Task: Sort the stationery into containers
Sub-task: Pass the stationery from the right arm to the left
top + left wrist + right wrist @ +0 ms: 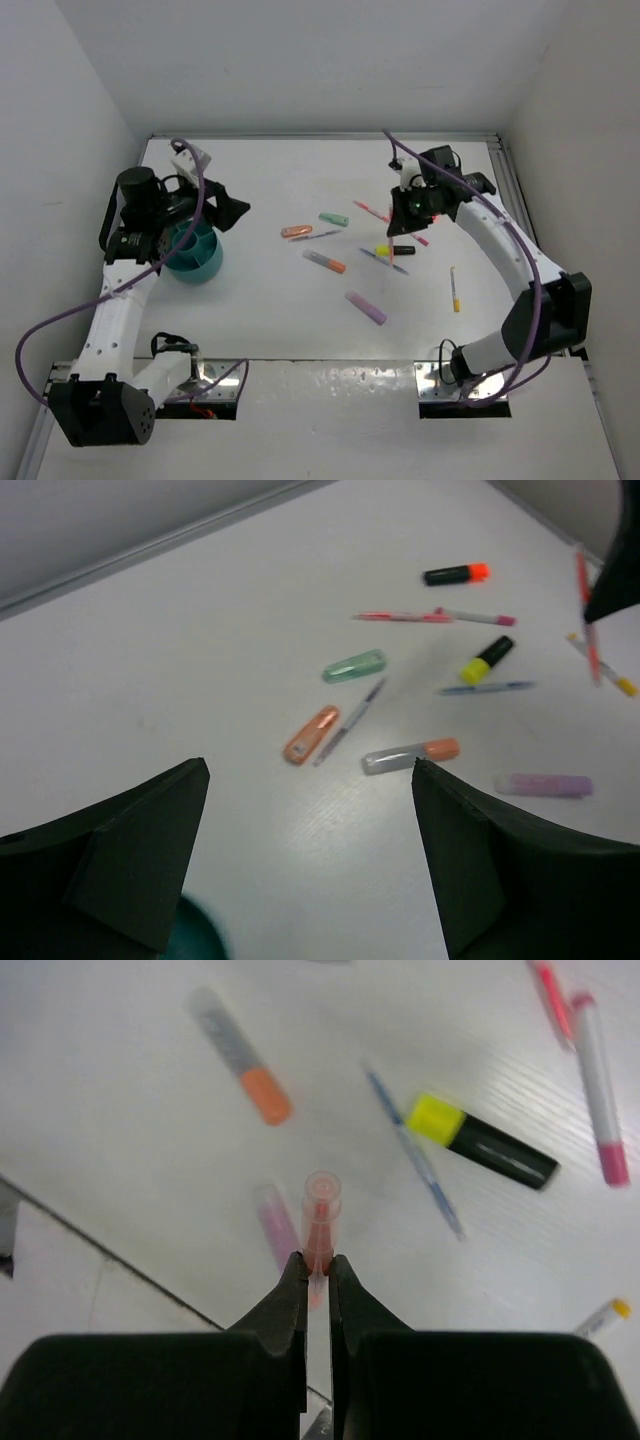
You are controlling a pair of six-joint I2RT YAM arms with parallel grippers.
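The teal bowl (pixel 196 256) stands at the left, under my left arm; its edge shows in the left wrist view (pixel 190 935). My left gripper (pixel 234 212) is open and empty beside the bowl, above bare table (pixel 308 770). My right gripper (pixel 318 1260) is shut on a translucent red pen (pixel 322 1210) and holds it above the table (pixel 398 222). Loose on the table lie an orange marker (pixel 296 231), a mint one (pixel 334 219), a grey marker with an orange cap (pixel 325 262), a purple one (pixel 366 307) and a black one with a yellow cap (pixel 395 250).
A thin blue pen (pixel 384 261), pink pens (pixel 372 211) and a white pen with a yellow tip (pixel 454 289) lie near the right gripper. A black marker with an orange cap (pixel 455 575) lies farther back. White walls close in the table.
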